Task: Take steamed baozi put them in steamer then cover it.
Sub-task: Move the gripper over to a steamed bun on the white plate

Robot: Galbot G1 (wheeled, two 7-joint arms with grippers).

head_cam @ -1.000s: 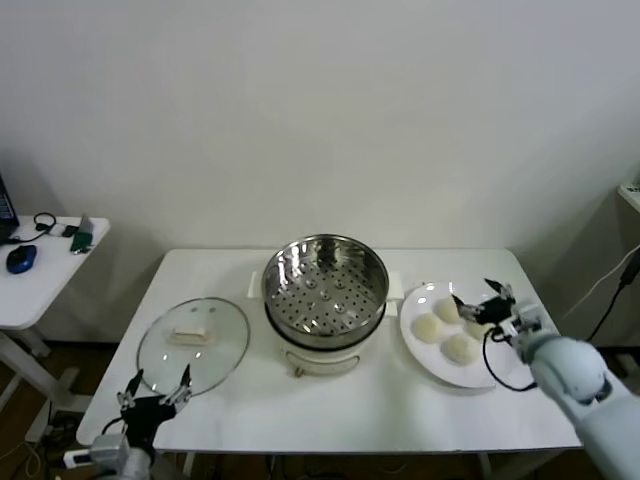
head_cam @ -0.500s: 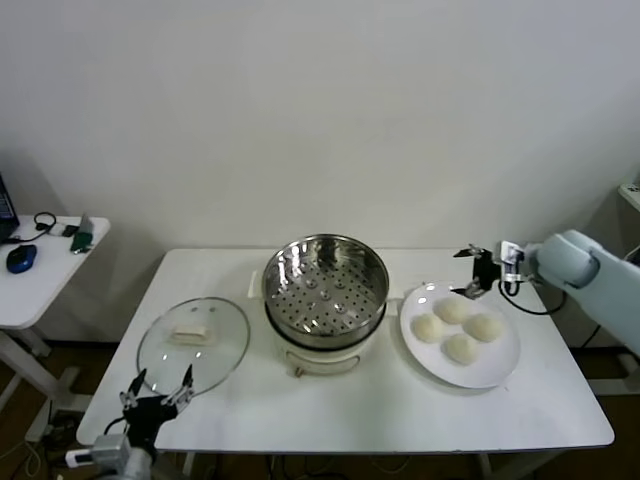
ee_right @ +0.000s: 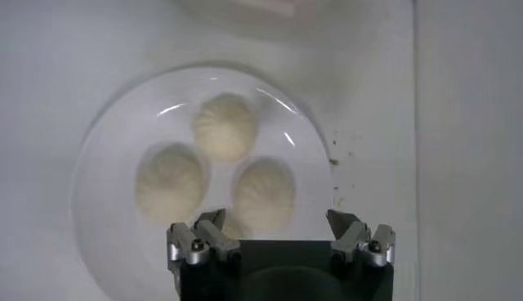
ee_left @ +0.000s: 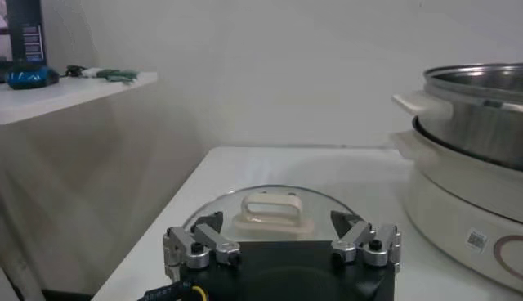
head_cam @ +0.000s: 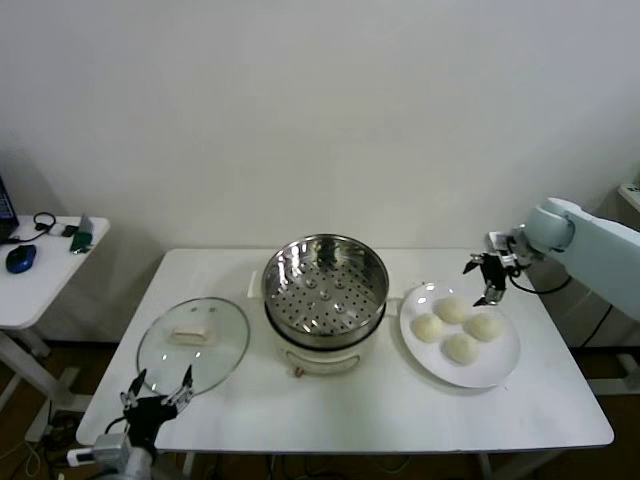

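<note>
Several cream-white baozi (head_cam: 451, 310) lie on a white plate (head_cam: 497, 366) to the right of the steamer (head_cam: 325, 295), whose perforated tray holds nothing. My right gripper (head_cam: 481, 282) is open and empty, hovering above the plate's back edge. In the right wrist view it (ee_right: 276, 222) hangs over the baozi (ee_right: 225, 127) on the plate (ee_right: 106, 163); one bun is partly hidden behind it. The glass cover (head_cam: 193, 343) with its cream handle lies flat on the table left of the steamer. My left gripper (head_cam: 155, 395) is open and empty at the table's front-left edge, just short of the cover (ee_left: 270, 214).
The steamer's white base (ee_left: 470, 204) fills the side of the left wrist view. A small side table (head_cam: 40, 265) with a mouse and cables stands to the far left. A wall runs behind the table. The table's right edge lies just beyond the plate.
My right arm has swung from the plate's front-right side down and back; its gripper now hangs over the plate's back edge. The left arm, baozi and cover have not moved.
</note>
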